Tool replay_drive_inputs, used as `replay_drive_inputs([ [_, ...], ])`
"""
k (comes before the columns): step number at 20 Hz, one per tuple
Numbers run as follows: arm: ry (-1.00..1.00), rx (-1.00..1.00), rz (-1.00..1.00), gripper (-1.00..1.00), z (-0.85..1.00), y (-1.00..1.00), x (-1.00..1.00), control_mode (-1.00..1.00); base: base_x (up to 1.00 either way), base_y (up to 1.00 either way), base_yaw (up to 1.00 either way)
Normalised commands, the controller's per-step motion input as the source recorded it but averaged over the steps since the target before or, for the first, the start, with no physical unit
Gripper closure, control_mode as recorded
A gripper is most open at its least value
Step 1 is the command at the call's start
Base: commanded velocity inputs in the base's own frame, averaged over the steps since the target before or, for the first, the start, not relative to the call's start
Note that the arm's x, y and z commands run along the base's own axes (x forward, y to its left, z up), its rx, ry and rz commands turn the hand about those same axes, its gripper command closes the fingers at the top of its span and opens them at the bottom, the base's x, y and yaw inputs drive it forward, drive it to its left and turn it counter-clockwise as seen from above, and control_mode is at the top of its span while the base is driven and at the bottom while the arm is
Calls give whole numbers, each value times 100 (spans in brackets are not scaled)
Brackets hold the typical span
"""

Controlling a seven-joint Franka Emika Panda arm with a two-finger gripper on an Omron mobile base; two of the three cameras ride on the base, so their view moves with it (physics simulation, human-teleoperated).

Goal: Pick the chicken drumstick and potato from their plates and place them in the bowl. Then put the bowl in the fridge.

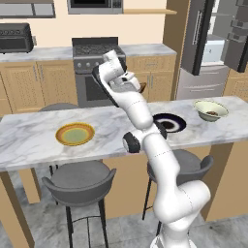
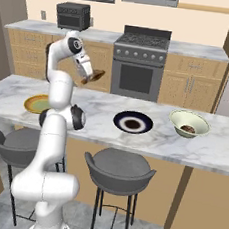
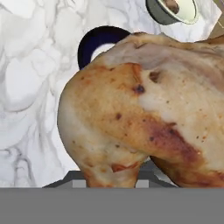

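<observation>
Claw (image 2: 94, 77) closed on the chicken drumstick (image 2: 96, 76), carried high above the desk (image 2: 97, 107), near the yellow plate (image 2: 35, 104). Beyond it, we note the navy plate (image 2: 132, 122). Farthest, off to the claw's right, the bowl (image 2: 188, 124), a dark lump inside, likely the potato (image 2: 188, 129). Next move, we judge: carry rightward past the navy plate.

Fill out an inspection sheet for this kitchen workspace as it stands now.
Surface: marble island counter, three dishes on it.
Job's things: chicken drumstick held in the air; potato in the bowl; yellow plate and dark plate bare; fridge door open.
Clutter: nothing seen.
Grippers: hand closed on the drumstick above the counter.
Cables: nothing seen.
Surroundings: stove, wooden cabinets, stools.
</observation>
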Motion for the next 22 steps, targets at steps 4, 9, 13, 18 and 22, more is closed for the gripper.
replay_drive_inputs([
  [4, -68, 1, 11, 100, -16, -66, -43, -100, 0, 0, 0],
  [9, -61, 8, 5, 100, -30, -62, -59, -100, 0, 0, 0],
  [13, -56, 6, 4, 100, -38, -63, -65, -100, 0, 0, 0],
  [18, -48, 3, 3, 100, -42, -64, -71, -100, 0, 0, 0],
  [22, -52, 0, 4, 100, -53, -65, -70, -100, 0, 0, 0],
])
